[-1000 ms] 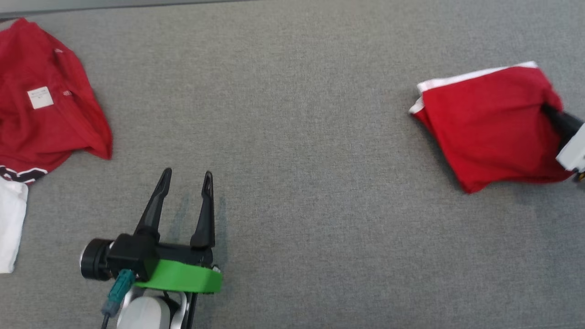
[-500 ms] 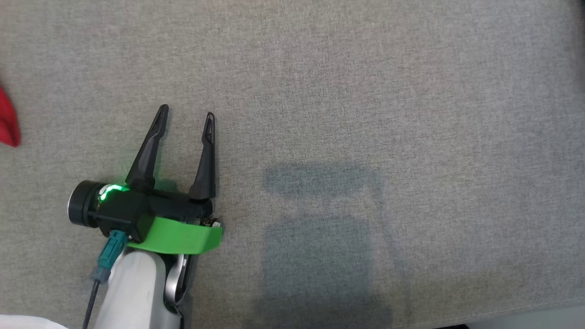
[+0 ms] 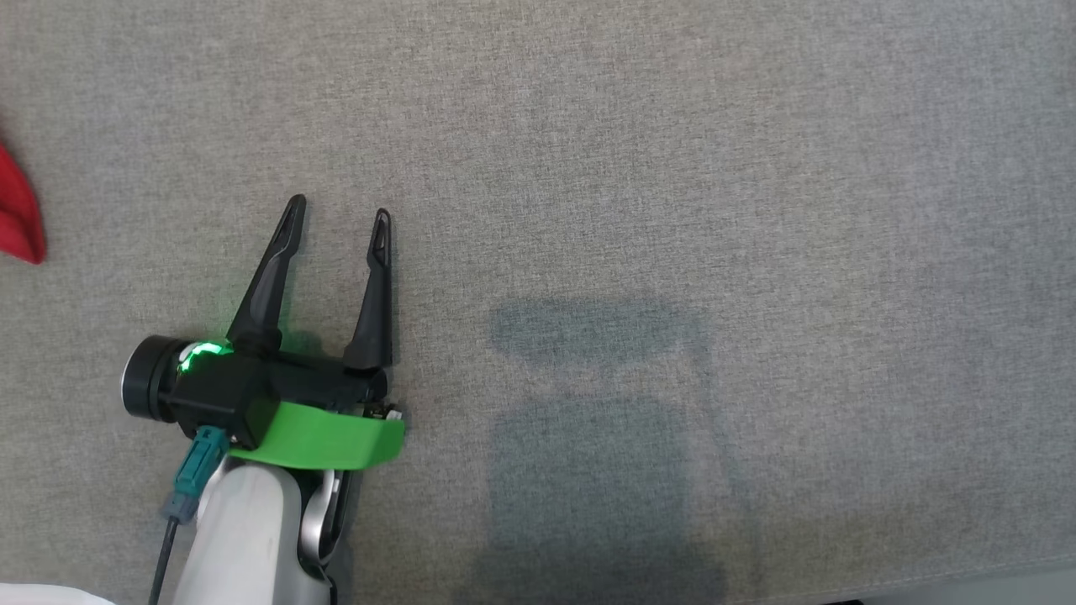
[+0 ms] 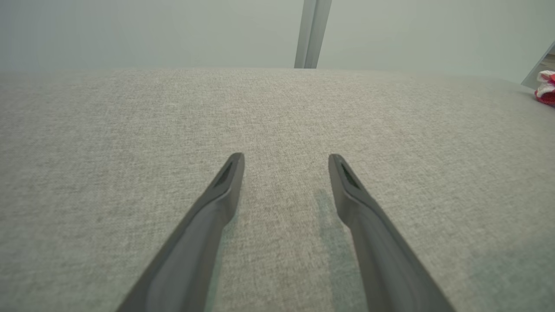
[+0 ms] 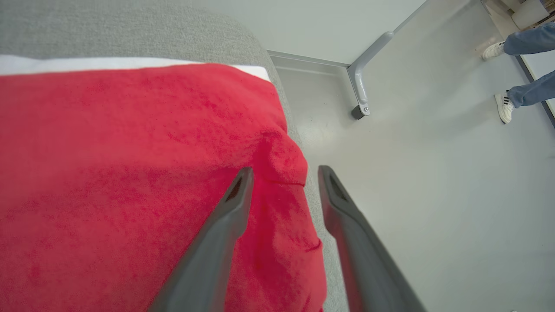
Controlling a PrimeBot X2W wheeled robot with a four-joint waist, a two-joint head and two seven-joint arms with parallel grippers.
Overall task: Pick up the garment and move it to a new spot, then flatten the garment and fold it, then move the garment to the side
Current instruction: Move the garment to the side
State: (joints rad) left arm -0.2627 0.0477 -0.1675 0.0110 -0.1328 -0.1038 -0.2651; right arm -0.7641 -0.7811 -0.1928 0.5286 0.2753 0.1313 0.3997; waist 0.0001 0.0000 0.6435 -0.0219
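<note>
Widely astride garment (image 5: 130, 151): right end effector (image 5: 285, 170)

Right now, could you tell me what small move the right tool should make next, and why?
Probably lift the right tool straight off the folded red garment: its fingers stand apart and the cloth lies at the edge of the table.

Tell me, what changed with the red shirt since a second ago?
The right gripper opened and let go of the folded shirt, which now lies at the edge of the table. The head camera turned, so that whole view shifted. The left gripper stayed open over the table, holding nothing.
</note>
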